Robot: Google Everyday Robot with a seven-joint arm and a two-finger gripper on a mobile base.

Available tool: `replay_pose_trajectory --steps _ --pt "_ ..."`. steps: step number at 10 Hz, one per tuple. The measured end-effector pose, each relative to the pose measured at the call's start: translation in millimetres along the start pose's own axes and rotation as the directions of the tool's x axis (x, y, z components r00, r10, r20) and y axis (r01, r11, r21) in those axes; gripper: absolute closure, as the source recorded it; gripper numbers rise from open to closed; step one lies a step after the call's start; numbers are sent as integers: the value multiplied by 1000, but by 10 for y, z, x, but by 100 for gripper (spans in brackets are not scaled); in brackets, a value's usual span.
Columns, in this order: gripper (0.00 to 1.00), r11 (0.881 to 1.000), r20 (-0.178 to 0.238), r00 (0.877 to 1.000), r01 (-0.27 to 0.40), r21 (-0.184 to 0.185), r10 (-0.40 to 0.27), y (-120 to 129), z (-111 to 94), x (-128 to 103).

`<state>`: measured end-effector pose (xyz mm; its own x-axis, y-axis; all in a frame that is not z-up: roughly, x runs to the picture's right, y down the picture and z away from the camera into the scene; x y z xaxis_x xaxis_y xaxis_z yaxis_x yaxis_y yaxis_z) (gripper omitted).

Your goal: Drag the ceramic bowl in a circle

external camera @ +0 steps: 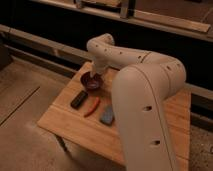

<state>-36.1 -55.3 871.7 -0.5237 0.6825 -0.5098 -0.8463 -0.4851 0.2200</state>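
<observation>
The ceramic bowl (90, 82), small, round and maroon, sits on the far left part of the wooden table (65, 125). My gripper (98, 76) hangs at the end of the white arm, which comes down from above. In the view it overlaps the bowl's far right rim. The wrist hides whether there is a gap between gripper and bowl, so contact cannot be judged. The bulk of the arm (145, 100) fills the right side of the view.
A black block (78, 99) lies just in front of the bowl. A red pepper-shaped item (91, 106) and a blue-grey sponge (106, 116) lie to its right. A dark counter wall (50, 30) runs behind the table. The floor (20, 115) is to the left.
</observation>
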Motion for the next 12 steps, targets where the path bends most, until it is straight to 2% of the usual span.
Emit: replay_pose_trajectory --steps 2,3,5,7,8,9,12 --pt "35 997 -54 999 -7 -72 3 131 101 4" --pt "35 996 -79 997 -22 -91 15 120 162 -21" --pt "35 994 -119 992 -58 -91 47 -21 289 -99" --pt "37 996 -138 989 -69 -54 61 -157 407 -158" --pt "46 998 -128 991 -49 -26 45 -189 458 -186" --pt "57 1000 -111 994 -15 -15 13 -141 470 -201" --pt "89 997 -85 993 79 -12 -80 46 481 -156"
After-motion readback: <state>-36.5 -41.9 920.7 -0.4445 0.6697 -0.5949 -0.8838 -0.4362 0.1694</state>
